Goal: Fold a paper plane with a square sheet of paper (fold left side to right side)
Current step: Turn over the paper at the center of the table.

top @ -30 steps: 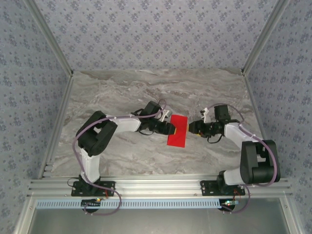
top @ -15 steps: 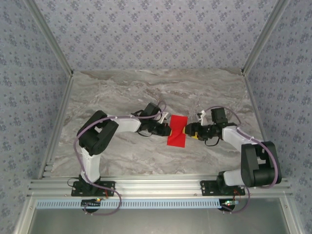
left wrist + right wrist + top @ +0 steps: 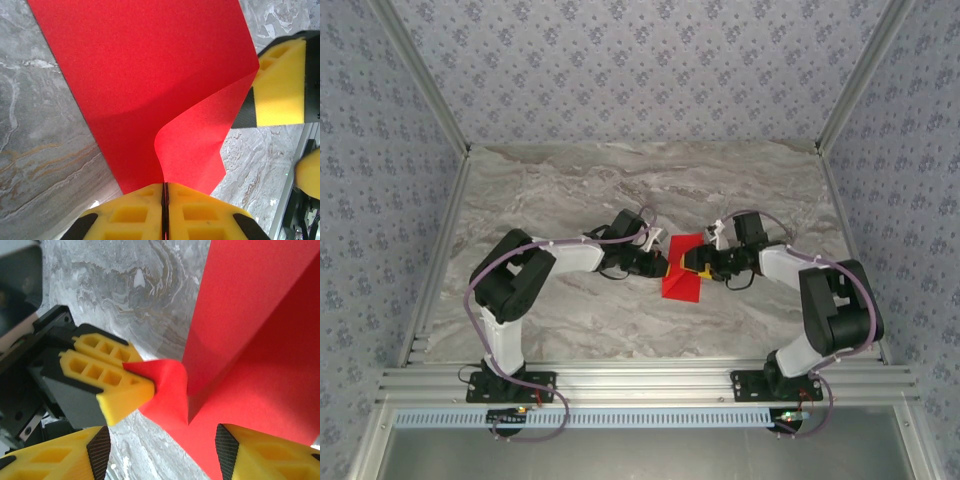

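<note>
Paper, a red sheet (image 3: 682, 286) laid on the surface (image 3: 570, 190) with its long axis near-to-far, is pinched at its lifted left edge by the left jaws, while the right jaws are parted over its right side.

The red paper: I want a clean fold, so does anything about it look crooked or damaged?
The red paper curls up off the table where the left gripper pinches its edge; a raised buckle runs from there across the sheet. No tear shows.
</note>
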You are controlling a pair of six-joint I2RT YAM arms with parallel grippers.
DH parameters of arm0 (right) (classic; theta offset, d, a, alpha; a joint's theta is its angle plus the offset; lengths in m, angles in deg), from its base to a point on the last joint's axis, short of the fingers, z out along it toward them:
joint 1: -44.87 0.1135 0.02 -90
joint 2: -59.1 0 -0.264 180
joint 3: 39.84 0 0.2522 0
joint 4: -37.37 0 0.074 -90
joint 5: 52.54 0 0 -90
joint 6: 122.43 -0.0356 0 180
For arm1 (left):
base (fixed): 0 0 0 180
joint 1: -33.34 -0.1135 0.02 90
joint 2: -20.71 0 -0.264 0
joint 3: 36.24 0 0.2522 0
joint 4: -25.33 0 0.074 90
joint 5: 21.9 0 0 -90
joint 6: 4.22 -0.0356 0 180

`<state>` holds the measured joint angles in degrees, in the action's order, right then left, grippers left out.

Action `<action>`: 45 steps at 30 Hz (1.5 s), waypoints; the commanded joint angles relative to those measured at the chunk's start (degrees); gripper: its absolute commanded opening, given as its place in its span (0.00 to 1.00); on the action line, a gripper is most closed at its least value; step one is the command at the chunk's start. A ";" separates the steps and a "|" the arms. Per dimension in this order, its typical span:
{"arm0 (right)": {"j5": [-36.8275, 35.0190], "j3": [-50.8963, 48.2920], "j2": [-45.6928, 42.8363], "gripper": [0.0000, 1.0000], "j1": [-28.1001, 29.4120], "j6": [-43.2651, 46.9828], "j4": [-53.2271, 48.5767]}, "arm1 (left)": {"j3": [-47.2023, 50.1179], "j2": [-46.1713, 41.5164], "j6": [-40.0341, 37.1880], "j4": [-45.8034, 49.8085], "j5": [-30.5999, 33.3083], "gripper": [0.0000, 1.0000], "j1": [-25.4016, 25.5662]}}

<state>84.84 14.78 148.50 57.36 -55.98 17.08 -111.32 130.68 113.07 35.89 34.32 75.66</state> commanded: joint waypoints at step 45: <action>13.80 20.04 -23.14 0.12 10.01 -12.04 5.89 | 19.86 -46.19 23.61 -33.37 -1.29 0.87 -1.03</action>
<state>97.49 33.01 126.54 66.23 -65.46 19.22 -89.55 84.17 135.56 7.85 34.01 74.13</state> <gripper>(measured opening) 0.123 0.891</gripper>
